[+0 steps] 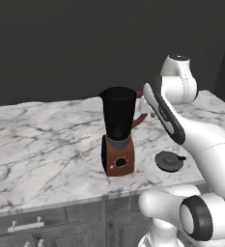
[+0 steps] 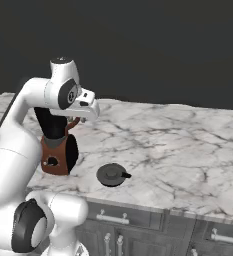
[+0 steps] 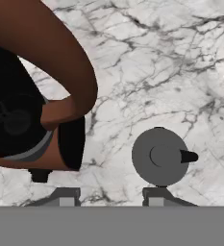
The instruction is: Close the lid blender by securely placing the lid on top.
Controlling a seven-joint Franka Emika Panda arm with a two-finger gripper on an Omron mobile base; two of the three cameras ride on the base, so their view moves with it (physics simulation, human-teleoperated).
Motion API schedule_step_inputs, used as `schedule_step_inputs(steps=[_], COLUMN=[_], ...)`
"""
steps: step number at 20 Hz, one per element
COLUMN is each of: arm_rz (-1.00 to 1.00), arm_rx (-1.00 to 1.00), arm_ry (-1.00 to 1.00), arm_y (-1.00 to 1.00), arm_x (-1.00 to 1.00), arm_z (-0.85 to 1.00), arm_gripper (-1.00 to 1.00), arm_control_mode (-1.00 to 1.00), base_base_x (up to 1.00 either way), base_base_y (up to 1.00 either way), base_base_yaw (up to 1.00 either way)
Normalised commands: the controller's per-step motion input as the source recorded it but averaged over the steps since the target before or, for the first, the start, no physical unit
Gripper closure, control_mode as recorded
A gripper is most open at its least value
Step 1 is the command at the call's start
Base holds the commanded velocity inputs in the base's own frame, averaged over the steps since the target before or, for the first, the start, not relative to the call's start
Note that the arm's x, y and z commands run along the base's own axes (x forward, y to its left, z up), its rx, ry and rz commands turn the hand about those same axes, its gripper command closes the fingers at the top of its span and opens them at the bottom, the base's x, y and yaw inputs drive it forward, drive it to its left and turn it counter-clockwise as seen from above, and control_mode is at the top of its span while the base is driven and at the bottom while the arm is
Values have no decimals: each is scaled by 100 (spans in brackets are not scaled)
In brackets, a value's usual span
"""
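Hand view: my tool [image 3: 108, 197] hangs above the desk [image 3: 180, 57], jaws apart, empty.
Lid [image 3: 160, 156]: flat on desk, beside blender [image 1: 119, 132], awaiting pickup.
Jar: uncovered.

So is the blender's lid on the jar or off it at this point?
Off. The lid lies flat on the marble counter beside the blender, apart from its base, and the jar mouth stands open.

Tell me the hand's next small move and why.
Probably lower the hand toward the lid and centre on its raised knob. The lid lies flat on the marble counter beside the blender, whose jar mouth is uncovered. In the hand view the lid sits off to one side above one fingertip, not between the two, and nothing is held.
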Motion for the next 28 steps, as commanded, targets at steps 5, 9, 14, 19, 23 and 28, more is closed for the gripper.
schedule_step_inputs(steps=[5, 9, 14, 19, 23, 28], arm_rz=[0, 1, 14, 20, 21, 31], arm_rx=[1, 22, 27, 6, 0, 0], arm_ry=[-2, -13, -4, -4, 0, 0], arm_y=[-1, -85, -100, -86, -31, -9], arm_x=[-17, -77, -51, -5, 7, 12], arm_z=[-7, -37, -54, -61, -57, -39], arm_gripper=[-100, -100, -100, -100, -100, -100], arm_control_mode=[-100, -100, -100, -100, -100, -100], base_base_x=[0, 0, 0, 0, 0, 0], base_base_y=[0, 0, 0, 0, 0, 0], base_base_yaw=[0, 0, 0, 0, 0, 0])
